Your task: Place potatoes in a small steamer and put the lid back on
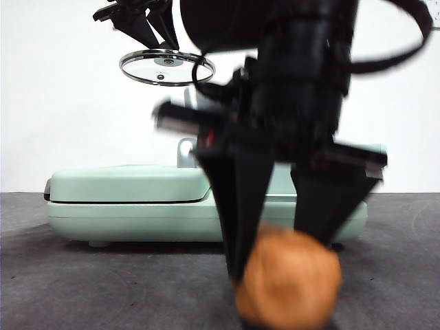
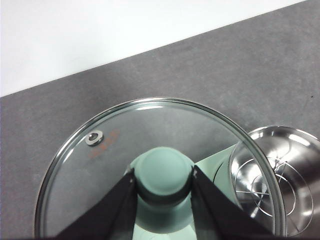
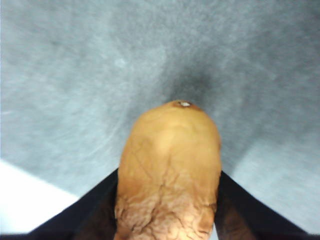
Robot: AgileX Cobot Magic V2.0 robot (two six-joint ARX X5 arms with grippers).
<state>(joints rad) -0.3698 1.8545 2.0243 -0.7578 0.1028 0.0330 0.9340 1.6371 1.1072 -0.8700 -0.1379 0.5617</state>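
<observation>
My right gripper [image 1: 282, 258] is shut on the orange-brown potato [image 1: 289, 278] low over the grey table at the front; in the right wrist view the jaws clasp both sides of the potato [image 3: 167, 170]. My left gripper [image 1: 159, 41] is shut on the lid's mint-green knob [image 2: 162, 172] and holds the glass lid [image 1: 167, 67] level, high at the back left. In the left wrist view the open small steamer [image 2: 280, 175] shows below and beside the lid [image 2: 150, 125], with a wire rack in its steel inside. In the front view the steamer is hidden behind the right arm.
A flat mint-green griddle [image 1: 137, 199] stands across the middle of the table behind the potato. The grey tabletop [image 1: 82, 282] lies in front of it, with a white wall behind.
</observation>
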